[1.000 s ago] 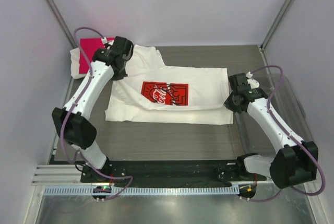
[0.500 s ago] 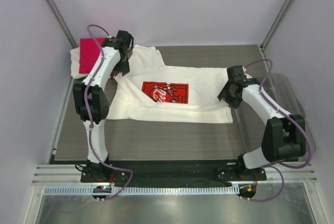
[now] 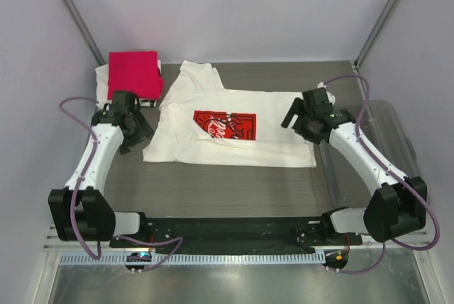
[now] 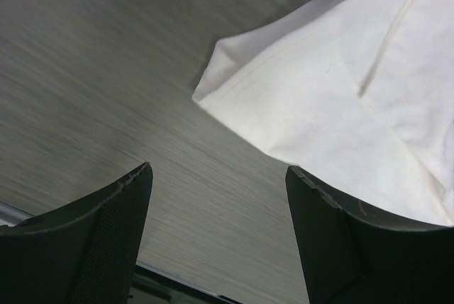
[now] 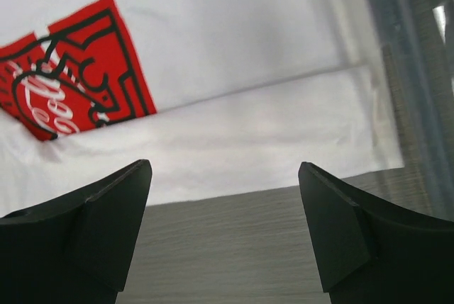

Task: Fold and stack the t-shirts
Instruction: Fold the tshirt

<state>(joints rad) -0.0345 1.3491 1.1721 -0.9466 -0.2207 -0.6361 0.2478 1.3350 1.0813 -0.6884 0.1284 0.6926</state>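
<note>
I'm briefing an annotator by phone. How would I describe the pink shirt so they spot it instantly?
Go to the table's far left corner. A folded crimson-pink t-shirt lies on a crumpled white shirt. It alone is solid colour; the spread white t-shirt beside it has a red print.

Top camera looking down from high behind rig; 2 wrist cameras peering close, downward; all 3 sharing white shirt (image 3: 277,113).
</note>
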